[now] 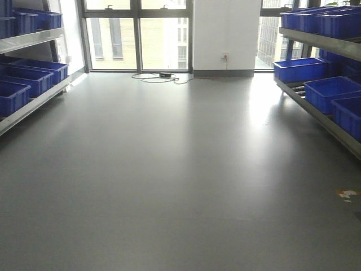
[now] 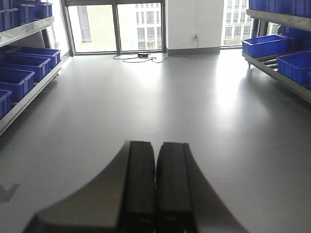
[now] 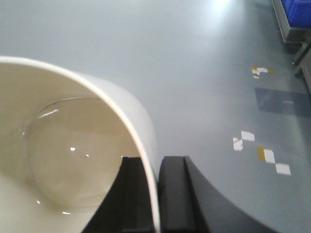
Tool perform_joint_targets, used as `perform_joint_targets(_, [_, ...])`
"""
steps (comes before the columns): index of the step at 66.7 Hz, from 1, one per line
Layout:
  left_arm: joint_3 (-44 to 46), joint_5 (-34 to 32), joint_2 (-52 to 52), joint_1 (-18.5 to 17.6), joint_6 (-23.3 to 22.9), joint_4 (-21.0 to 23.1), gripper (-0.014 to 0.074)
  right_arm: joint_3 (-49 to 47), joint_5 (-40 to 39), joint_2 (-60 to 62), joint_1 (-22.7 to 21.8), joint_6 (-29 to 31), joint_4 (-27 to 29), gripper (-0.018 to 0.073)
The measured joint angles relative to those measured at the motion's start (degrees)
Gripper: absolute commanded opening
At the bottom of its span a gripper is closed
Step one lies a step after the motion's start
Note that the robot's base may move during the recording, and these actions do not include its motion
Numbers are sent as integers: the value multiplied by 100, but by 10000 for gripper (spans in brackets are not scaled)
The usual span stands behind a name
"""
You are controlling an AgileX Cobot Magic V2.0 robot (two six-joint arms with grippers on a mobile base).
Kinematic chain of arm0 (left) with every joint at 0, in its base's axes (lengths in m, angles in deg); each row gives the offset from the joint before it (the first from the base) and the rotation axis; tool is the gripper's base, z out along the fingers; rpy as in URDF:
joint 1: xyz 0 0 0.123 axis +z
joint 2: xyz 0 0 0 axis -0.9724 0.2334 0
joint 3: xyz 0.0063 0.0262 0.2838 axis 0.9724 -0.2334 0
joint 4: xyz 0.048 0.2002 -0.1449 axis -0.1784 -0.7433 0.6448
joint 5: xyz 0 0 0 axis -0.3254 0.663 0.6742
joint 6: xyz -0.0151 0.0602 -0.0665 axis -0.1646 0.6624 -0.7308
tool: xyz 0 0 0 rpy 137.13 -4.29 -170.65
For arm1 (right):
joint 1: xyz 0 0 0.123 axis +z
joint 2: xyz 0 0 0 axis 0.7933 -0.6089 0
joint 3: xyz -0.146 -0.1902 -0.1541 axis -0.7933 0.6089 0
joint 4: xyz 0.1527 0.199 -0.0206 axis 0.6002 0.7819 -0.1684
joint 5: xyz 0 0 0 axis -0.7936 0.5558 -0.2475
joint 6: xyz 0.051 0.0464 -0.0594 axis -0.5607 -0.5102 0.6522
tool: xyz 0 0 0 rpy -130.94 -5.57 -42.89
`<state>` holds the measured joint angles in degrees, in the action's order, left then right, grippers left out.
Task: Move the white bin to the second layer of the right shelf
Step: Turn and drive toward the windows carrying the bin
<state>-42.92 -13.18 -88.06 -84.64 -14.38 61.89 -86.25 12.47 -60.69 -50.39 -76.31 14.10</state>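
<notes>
The white bin (image 3: 73, 145) fills the left of the right wrist view, a smooth cream tub held above the grey floor, its inside facing the camera. My right gripper (image 3: 156, 160) is shut on its thin rim, one finger inside the wall and one outside. The left gripper (image 2: 155, 145) is shut with nothing in it, hanging over bare floor. On the right stands the steel right shelf; its sloped roller level (image 1: 299, 89) carries several blue crates (image 1: 330, 90), with a gap of bare rollers between the first two. Neither gripper shows in the front view.
A left rack (image 1: 34, 101) with blue crates (image 1: 22, 79) lines the other side. Open grey floor (image 1: 180, 169) runs to the windows, where a cable (image 1: 161, 76) lies. Tape marks (image 3: 265, 155) dot the floor by the right rack's leg (image 3: 303, 53).
</notes>
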Motion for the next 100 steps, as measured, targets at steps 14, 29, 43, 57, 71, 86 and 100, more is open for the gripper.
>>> perform_joint_targets(14, [0, 0, 0, 0, 0, 0, 85, 0, 0, 0, 0, 0, 0, 113])
perform_joint_targets(29, [0, 0, 0, 0, 0, 0, 85, 0, 0, 0, 0, 0, 0, 113])
perform_joint_targets(43, [0, 0, 0, 0, 0, 0, 85, 0, 0, 0, 0, 0, 0, 113])
perform_joint_targets(57, [0, 0, 0, 0, 0, 0, 85, 0, 0, 0, 0, 0, 0, 113])
perform_joint_targets(71, [0, 0, 0, 0, 0, 0, 85, 0, 0, 0, 0, 0, 0, 113])
perform_joint_targets(86, [0, 0, 0, 0, 0, 0, 85, 0, 0, 0, 0, 0, 0, 113])
perform_joint_targets(100, [0, 0, 0, 0, 0, 0, 85, 0, 0, 0, 0, 0, 0, 113])
